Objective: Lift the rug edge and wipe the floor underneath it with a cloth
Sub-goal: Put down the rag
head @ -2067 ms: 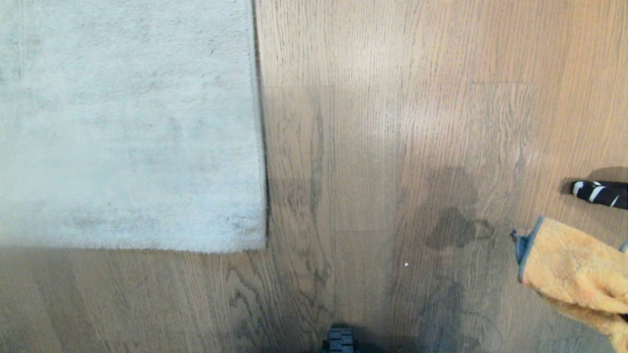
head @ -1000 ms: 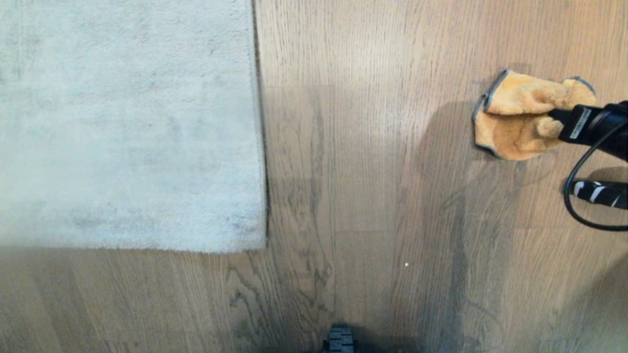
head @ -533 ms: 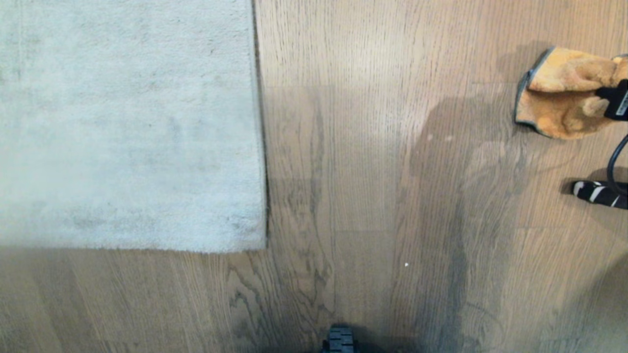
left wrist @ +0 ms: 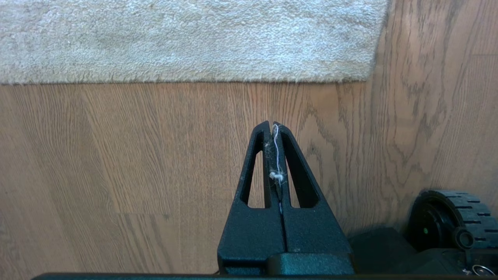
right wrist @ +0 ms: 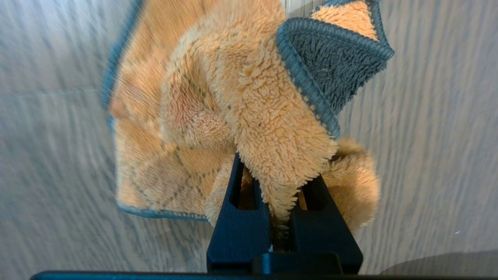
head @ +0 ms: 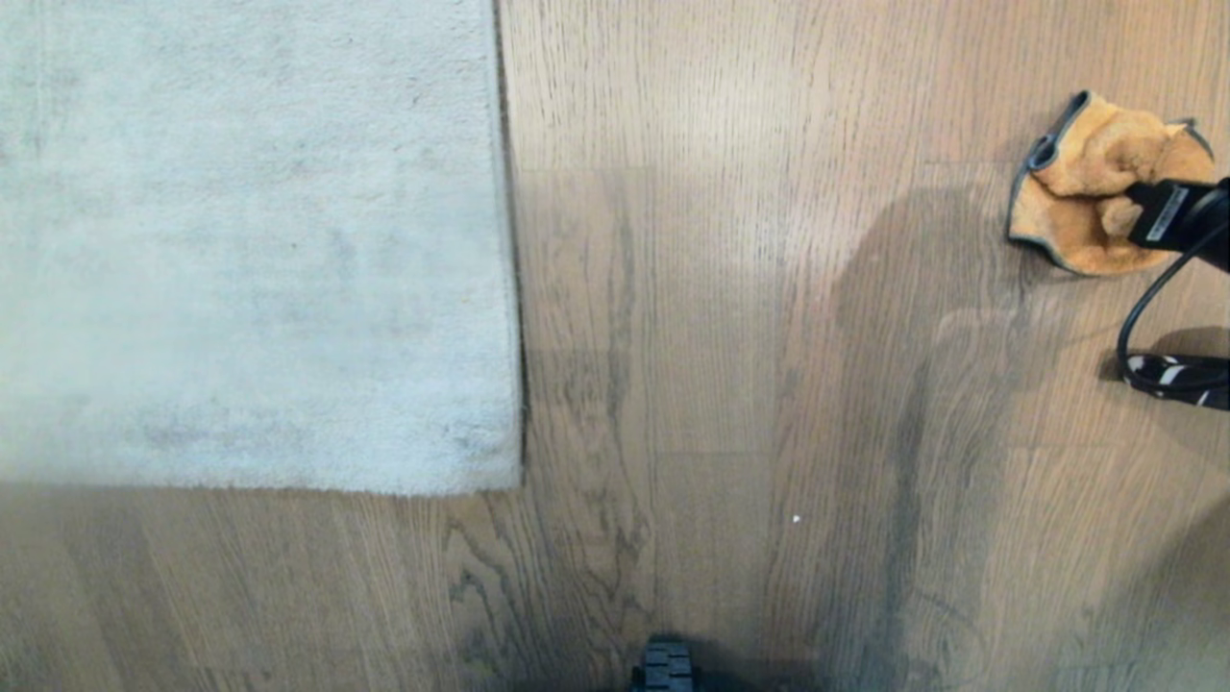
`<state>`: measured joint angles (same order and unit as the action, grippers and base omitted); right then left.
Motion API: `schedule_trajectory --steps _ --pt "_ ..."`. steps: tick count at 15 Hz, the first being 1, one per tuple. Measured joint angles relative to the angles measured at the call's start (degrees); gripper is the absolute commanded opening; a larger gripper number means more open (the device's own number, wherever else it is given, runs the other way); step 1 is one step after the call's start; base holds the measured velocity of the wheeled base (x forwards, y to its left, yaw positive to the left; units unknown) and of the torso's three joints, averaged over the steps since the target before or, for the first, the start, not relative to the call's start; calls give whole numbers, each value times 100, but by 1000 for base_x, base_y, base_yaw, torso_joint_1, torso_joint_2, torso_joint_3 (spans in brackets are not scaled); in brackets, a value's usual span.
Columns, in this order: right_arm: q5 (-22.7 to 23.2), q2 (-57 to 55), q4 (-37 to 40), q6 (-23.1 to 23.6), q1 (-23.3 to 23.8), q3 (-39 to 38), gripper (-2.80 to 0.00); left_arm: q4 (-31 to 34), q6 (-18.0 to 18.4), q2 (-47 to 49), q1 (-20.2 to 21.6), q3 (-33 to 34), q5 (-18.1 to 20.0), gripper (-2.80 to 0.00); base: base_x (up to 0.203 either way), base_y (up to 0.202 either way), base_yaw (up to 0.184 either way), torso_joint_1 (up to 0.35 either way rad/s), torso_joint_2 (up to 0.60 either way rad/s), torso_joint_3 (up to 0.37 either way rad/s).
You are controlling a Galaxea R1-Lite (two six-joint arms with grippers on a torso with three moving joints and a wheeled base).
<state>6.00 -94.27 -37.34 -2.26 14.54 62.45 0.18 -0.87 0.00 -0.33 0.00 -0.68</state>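
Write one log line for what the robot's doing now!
right pincer: shut on cloth | cloth: on floor | rug edge: flat | left pincer: shut

Cloth swept out over bare floor, alongside the rug

The right gripper (head: 1124, 213) has carried the cloth (head: 1076, 207) up into view, toward the rug (head: 250, 240), then back off slightly; its cable now loops lower.

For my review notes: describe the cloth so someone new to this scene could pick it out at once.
Start at the pale rug on the left and cross the wood floor to the far right edge of the head view. There the right gripper pinches a bunched orange-tan terry cloth; its blue-grey trim sets it apart from the striped object nearby.
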Motion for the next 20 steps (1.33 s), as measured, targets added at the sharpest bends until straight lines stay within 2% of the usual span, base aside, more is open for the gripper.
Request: schedule_trajectory --steps 7,8,15,20 --pt "6 -141 50 -5 6 -22 -280 -1 2 0 -2 0 2 -280 0 0 0 0 0 0" --pt "11 -117 61 -9 6 -31 0 0 2 0 -2 0 0 -280 0 0 0 0 0 0" --pt "14 301 105 -14 -5 -428 0 0 2 0 -2 0 0 -280 0 0 0 0 0 0" --pt "27 1239 219 -5 -5 -1668 0 -1 2 0 -2 0 2 -280 0 0 0 0 0 0"
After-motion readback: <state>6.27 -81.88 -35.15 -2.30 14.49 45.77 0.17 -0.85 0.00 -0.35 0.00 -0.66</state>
